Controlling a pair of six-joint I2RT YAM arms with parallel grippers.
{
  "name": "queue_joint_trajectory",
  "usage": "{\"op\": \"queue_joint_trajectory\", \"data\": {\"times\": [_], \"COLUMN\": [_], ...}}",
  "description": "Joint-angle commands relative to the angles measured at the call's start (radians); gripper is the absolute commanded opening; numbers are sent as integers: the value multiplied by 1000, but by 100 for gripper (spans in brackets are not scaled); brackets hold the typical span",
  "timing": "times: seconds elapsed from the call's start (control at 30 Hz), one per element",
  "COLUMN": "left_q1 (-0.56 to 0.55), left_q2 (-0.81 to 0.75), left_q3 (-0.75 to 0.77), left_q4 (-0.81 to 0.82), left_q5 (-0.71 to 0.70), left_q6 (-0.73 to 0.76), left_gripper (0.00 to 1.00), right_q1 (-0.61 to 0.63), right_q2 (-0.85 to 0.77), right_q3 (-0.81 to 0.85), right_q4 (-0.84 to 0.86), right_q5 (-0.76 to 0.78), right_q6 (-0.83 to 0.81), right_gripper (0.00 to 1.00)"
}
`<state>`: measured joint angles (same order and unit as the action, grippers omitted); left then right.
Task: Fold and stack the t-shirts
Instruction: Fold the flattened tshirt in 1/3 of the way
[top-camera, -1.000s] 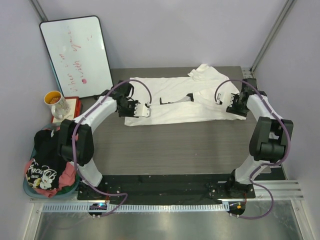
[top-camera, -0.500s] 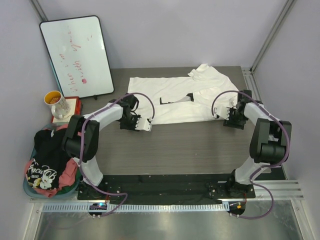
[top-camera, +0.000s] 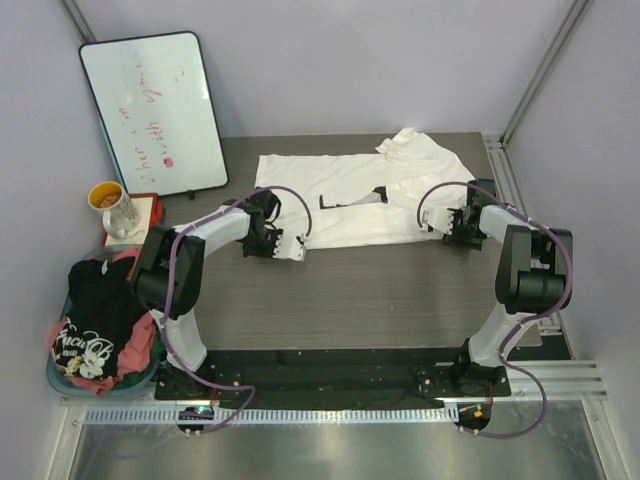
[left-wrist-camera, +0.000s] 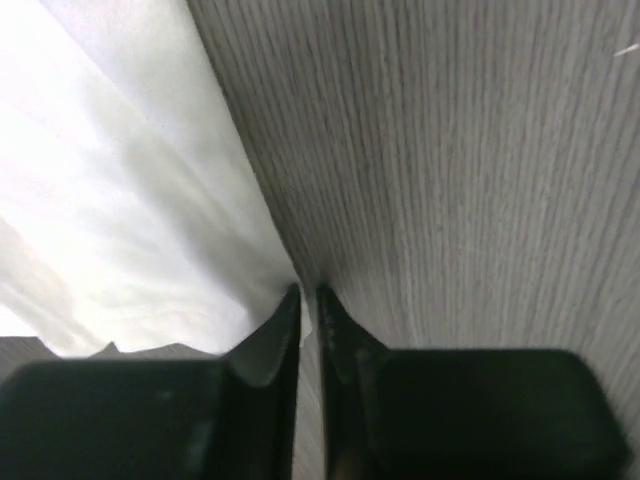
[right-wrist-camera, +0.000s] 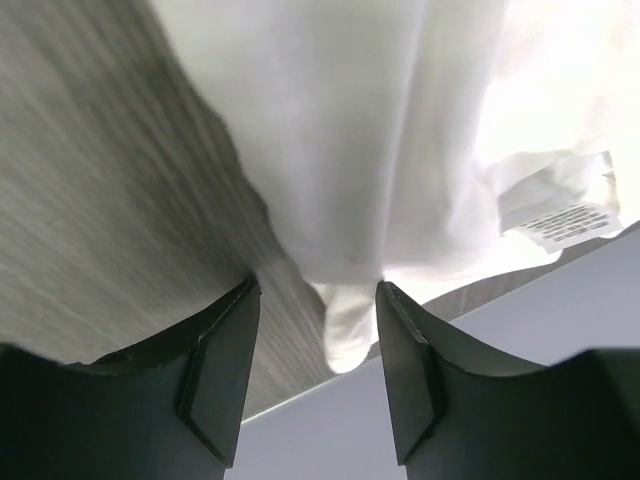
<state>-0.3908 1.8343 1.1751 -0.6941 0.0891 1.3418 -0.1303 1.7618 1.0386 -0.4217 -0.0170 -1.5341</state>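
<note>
Table (top-camera: 380, 290) carries one white t-shirt (top-camera: 345, 190), spread flat toward the far side, between the two arms. Long axis runs left-right: hem end points left, collar and bunched sleeves point right and far, and the black chest graphic shows near the middle. The basket (top-camera: 52, 372) off the table's near-left corner holds the black shirt (top-camera: 95, 300) and the pink-red shirt (top-camera: 140, 350), both unfolded and heaped, so nothing is stacked yet. Step in hand, by my read: getting a two-handed hold on the white shirt's near long edge for the first lengthwise fold. Left fingers (left-wrist-camera: 282, 338) sit at the near-left hem corner, pinched almost together with the thin corner of cloth running in between them, but I take it as not yet gripped. Right fingers (right-wrist-camera: 225, 350) are at the near-right edge, spread apart, straddling a lump of white fabric without touching it, nothing held. Next move likely calls for the right side to clamp that fold, then for both arms to lift together and carry the near edge toward the far edge, keeping the cloth taut along the left-right axis so it doesn't sag or twist.
</note>
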Motion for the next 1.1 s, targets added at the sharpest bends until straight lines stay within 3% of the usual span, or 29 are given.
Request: {"op": "queue_joint_trajectory", "data": {"times": [0.0,0.07,0.2,0.3,0.87,0.97,1.03,1.07], "left_q1": [-3,-3,-2,0,49,49,49,49], "left_q2": [28,28,20,7,-214,-243,-251,-247], "left_q3": [17,17,15,15,-25,-67,-94,-97], "left_q4": [13,8,-19,-50,-465,-424,-310,-270], "left_q5": [-3,-3,4,8,110,103,95,92], "left_q6": [-15,-15,-6,6,102,92,51,30], "left_gripper": [1,0,0,0,0,0,0,7], "right_q1": [18,23,27,27,27,27,27,27], "right_q2": [60,67,61,42,-168,-196,-190,-171], "right_q3": [11,12,8,8,14,-21,-32,-25], "right_q4": [34,34,23,-12,-508,-503,-479,-459], "right_q5": [-17,-18,-15,-17,-90,-84,-77,-75], "right_q6": [2,-3,-8,-14,-95,-127,-126,-109], "right_gripper": [52,46,10,1,1,1,1,1]}}
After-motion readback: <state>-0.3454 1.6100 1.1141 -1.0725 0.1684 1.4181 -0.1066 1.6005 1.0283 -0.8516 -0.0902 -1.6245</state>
